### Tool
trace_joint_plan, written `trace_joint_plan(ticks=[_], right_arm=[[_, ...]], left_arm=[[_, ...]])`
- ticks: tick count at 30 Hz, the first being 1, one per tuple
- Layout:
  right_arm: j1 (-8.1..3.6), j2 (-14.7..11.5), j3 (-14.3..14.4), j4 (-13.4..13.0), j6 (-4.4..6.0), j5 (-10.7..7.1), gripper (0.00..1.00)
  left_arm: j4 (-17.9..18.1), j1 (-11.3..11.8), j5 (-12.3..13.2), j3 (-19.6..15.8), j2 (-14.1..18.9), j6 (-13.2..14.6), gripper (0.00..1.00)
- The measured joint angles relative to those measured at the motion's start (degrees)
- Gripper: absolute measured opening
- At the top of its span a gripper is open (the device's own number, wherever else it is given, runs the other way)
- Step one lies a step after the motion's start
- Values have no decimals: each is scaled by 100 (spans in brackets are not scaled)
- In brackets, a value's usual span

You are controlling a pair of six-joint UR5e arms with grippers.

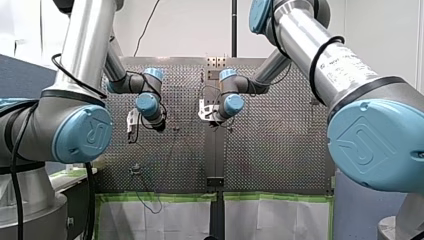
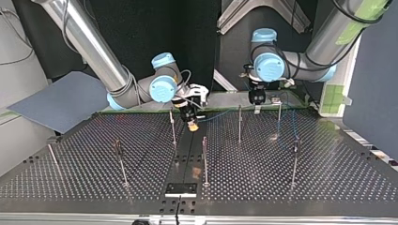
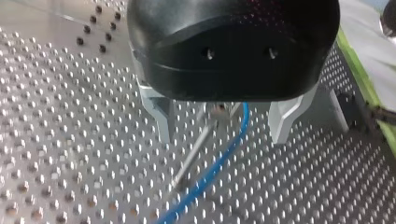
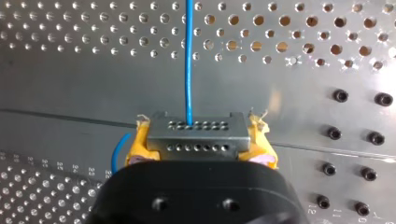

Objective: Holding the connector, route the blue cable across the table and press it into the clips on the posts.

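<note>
Clipping stage: your right claw (image 4: 198, 140) clamps the connector (image 4: 196, 133). Your left claw (image 3: 222, 134), open and empty, straddles a post (image 3: 194, 151) and the blue cable (image 3: 225, 161); press down next.

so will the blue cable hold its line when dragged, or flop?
Probably floppy: the blue cable curves loosely over the table under my left gripper. Under tension it likely straightens: it runs straight from the connector in my right gripper.

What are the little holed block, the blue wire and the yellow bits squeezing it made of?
The connector looks like matte grey metal or plastic, I cannot tell which; two rows of pin holes. The blue cable seems plastic-sheathed: smooth, faintly glossy. My right gripper's yellow pads look like soft rubber or foam, frayed at the edges.
</note>
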Motion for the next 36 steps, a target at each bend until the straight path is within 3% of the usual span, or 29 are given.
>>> trace_joint_plan(ticks=[7,14,23,30,36], right_arm=[[0,-1,16,14,-7,1,0],[-41,-1,19,10,7,1,0],[-136,0,19,7,28,-10,0],[-201,7,82,-7,29,-60,0],[-224,11,113,-16,30,-100,0]], left_arm=[[-71,-380,246,-32,54,-144,100],[-41,-610,504,-38,55,-311,100],[393,-827,386,-5,-60,-755,100],[755,-957,88,213,-396,-871,100],[847,-998,-25,462,-522,-1019,100]])
